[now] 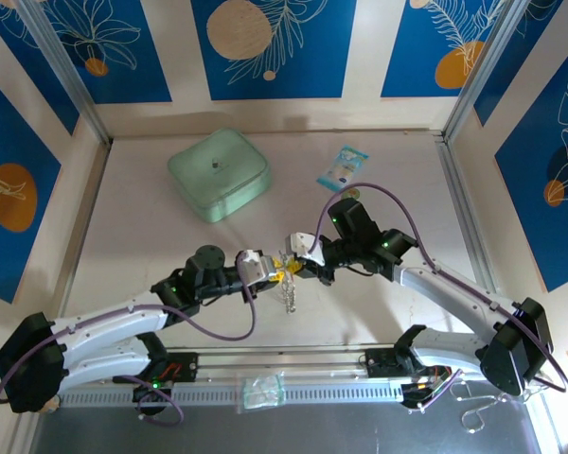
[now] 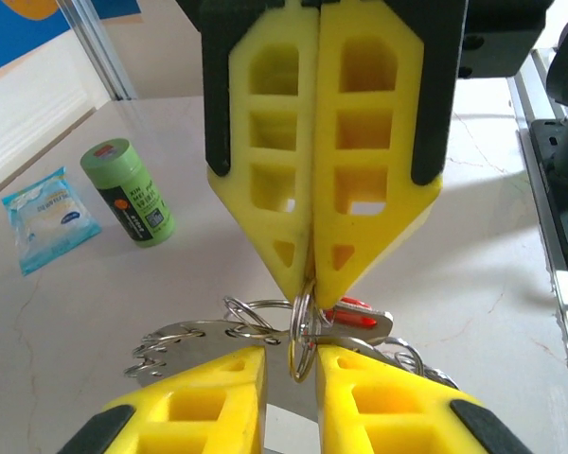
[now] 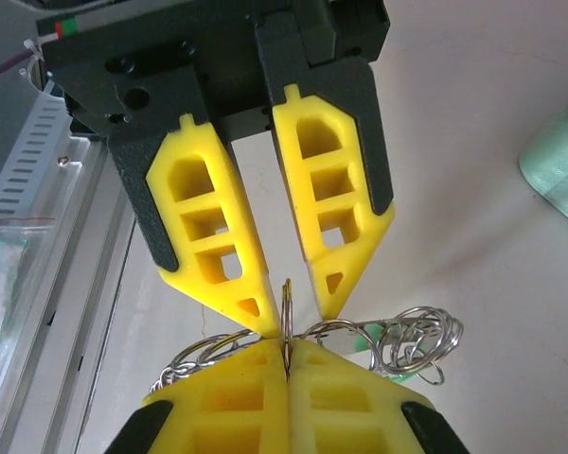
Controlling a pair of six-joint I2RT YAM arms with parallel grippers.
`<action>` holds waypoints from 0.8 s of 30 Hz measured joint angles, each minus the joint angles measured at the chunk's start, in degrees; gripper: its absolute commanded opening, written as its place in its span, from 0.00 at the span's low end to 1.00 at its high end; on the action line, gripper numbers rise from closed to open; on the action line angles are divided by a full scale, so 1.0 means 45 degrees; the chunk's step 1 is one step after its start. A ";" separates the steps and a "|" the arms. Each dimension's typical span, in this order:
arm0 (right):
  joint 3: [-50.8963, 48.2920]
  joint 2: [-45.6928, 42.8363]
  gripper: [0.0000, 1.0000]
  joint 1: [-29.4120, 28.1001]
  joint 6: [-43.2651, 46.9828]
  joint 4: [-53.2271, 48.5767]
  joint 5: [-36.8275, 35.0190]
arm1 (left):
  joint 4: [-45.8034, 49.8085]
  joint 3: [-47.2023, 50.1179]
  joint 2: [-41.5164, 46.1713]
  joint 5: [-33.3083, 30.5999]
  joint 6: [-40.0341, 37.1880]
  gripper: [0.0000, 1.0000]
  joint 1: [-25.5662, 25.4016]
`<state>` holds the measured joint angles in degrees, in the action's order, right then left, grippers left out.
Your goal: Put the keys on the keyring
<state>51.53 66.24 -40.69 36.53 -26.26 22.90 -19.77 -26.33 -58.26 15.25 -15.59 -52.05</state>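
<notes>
Right tool [image 2: 309, 282] clamped on thin metal split ring [image 2: 301, 331], ring edge-on, long axis 12-to-6, above centre of table [image 1: 133, 218]. Left tool [image 2: 292, 357] at narrow gap, fingertips straddling the same ring from the opposite side. Left wrist view shows red-headed key [image 2: 355, 315] at ring's 3 o'clock. Right wrist view shows mint-green piece [image 3: 367, 339] among silver wire loops [image 3: 412, 345] there.

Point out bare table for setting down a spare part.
Free: table left of the mint pouch up to the wall; back right, between blue packet and rail. Crowded: centre, where left gripper and right gripper meet at the keyring, arms spanning the near edge.
</notes>
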 measured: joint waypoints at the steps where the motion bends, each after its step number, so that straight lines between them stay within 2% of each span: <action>1: 0.0005 0.0024 0.00 -0.0015 0.0024 -0.0029 -0.0010 | 0.0049 -0.0005 0.0000 -0.0024 -0.0005 0.18 0.0000; 11: 0.0437 0.0316 0.00 -0.0369 0.0471 -0.0442 -0.0593 | 0.0277 -0.0083 0.0000 -0.0068 -0.0097 0.19 0.0000; 16: 0.0520 0.0359 0.00 -0.0554 0.0695 -0.0627 -0.0967 | 0.0364 -0.0102 0.0000 -0.0053 -0.0097 0.17 0.0000; 24: 0.0607 0.0418 0.00 -0.0588 0.0884 -0.0709 -0.1161 | 0.0423 -0.0117 0.0000 0.0092 -0.0199 0.04 -0.0015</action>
<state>54.26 68.12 -43.33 40.51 -29.45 17.67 -17.87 -26.85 -58.26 15.66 -16.49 -52.12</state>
